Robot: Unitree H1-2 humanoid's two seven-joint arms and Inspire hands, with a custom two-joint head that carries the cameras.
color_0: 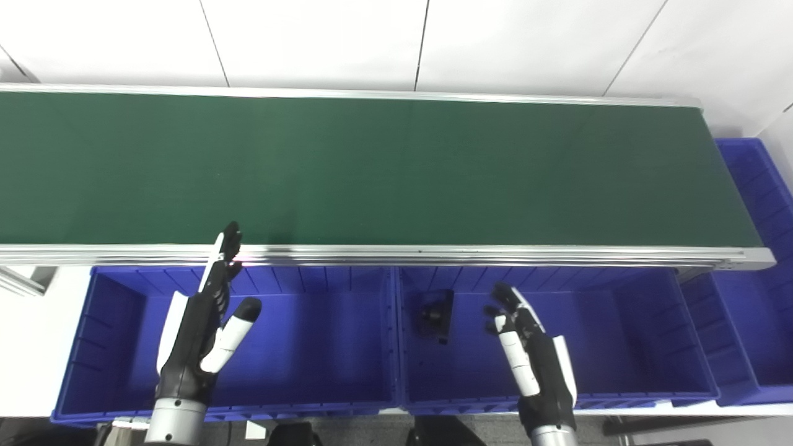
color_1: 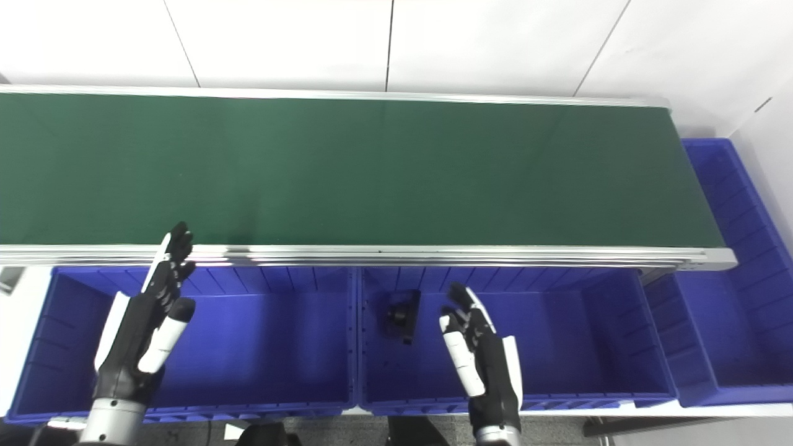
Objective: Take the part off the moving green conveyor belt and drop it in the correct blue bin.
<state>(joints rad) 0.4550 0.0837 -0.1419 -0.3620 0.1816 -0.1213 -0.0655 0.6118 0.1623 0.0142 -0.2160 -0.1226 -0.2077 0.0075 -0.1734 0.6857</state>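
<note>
The part [color_0: 435,314], a small black blocky piece with a round boss on one face, lies on the floor of the middle blue bin [color_0: 619,371], near that bin's left wall and toward its back. It looks matte and hard-edged; finer detail is too small to make out.

The right hand [color_0: 526,347] hovers over the same bin, just beside the part but apart from it, its fingers [color_0: 505,300] spread and slightly curled, holding nothing. The left hand [color_0: 207,322] is over the left blue bin [color_0: 111,347], its fingers [color_0: 228,244] straight and extended, reaching up to the conveyor's near rail, the thumb held apart; it too holds nothing. Both hands have glossy white shells over black bodies.

The bins are moulded blue plastic with ribbed walls, standing side by side below the near edge of the belt. The left one shows only bare floor. A third blue bin [color_0: 759,186] stands at the belt's right end.

The green conveyor belt [color_0: 396,173] is a smooth, flat, dark green band framed by brushed aluminium rails [color_0: 433,254], with no item on it. Behind it is a white panelled wall [color_0: 310,37].
</note>
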